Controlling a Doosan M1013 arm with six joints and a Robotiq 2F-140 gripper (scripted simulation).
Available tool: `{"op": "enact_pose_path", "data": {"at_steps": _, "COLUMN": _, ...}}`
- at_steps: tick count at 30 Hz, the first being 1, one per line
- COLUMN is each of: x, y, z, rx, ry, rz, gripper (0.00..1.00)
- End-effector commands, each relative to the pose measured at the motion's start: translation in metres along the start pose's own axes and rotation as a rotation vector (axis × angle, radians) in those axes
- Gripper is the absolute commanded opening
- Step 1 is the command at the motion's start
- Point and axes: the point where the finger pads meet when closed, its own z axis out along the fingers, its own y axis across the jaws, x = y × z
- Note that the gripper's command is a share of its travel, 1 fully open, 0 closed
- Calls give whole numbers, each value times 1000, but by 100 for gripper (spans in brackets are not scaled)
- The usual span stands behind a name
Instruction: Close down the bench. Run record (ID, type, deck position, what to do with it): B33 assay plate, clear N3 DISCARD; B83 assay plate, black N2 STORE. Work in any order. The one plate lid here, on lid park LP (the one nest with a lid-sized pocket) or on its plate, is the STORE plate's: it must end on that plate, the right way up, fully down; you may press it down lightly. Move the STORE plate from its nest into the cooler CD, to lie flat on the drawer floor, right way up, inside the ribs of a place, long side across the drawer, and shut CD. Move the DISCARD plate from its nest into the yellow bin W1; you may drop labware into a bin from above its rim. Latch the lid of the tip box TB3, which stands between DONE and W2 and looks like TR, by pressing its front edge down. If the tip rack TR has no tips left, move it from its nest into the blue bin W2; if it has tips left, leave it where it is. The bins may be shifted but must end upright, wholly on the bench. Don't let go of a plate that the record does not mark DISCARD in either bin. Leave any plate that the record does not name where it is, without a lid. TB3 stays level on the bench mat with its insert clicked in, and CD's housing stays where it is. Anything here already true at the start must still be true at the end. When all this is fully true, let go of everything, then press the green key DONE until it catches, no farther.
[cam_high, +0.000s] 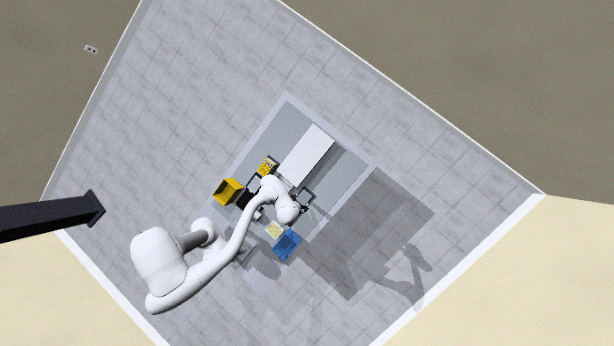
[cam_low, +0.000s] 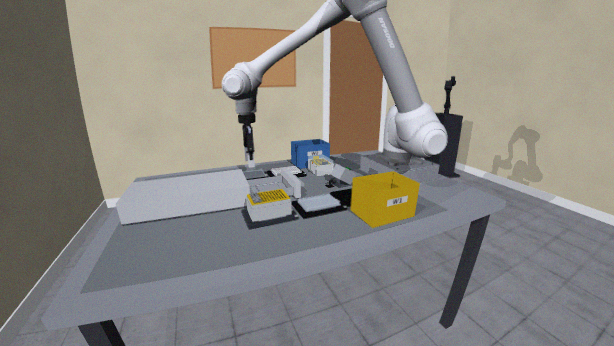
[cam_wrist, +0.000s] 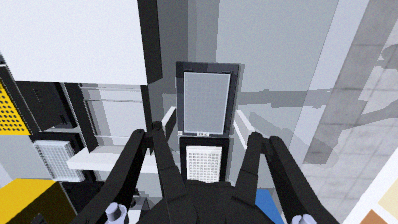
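- The tabletop (cam_low: 210, 260) is seen below the pincer, with all the labware grouped toward its far half.
- The arm (cam_low: 385, 60) is seen reaching over from the far side, its wrist pointed straight down.
- The cooler (cam_low: 180, 199), a long pale grey housing, lies just beside the pincer, at upper left in the wrist view.
- The yellow bin (cam_low: 384, 198), marked W1, stands upright well apart from the pincer, at the near edge of the group.
- The blue bin (cam_low: 309, 150) stands upright near the pincer, further toward the arm's base.
- A tip box with a yellow top (cam_low: 269, 204) is set nearer the camera than the pincer, next to the cooler.
- A pale lid in a black nest (cam_wrist: 206, 102) is seen ahead of the fingertips in the wrist view.
- A white gridded plate (cam_wrist: 203, 164) lies directly under the pincer, between the fingers.
- The pincer (cam_low: 250, 161) hangs low over the deck, fingers held apart with nothing gripped.
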Motion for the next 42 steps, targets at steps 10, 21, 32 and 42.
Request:
{"op": "enact_pose_path", "data": {"at_steps": 10, "x": 0, "y": 0, "z": 14, "rx": 0, "ry": 0, "rz": 0, "gripper": 66}}
{"op": "enact_pose_path", "data": {"at_steps": 21, "x": 0, "y": 0, "z": 29, "rx": 0, "ry": 0, "rz": 0, "gripper": 66}}
{"op": "enact_pose_path", "data": {"at_steps": 32, "x": 0, "y": 0, "z": 41, "rx": 0, "ry": 0, "rz": 0, "gripper": 66}}
{"op": "enact_pose_path", "data": {"at_steps": 42, "x": 0, "y": 0, "z": 47, "rx": 0, "ry": 0, "rz": 0, "gripper": 66}}
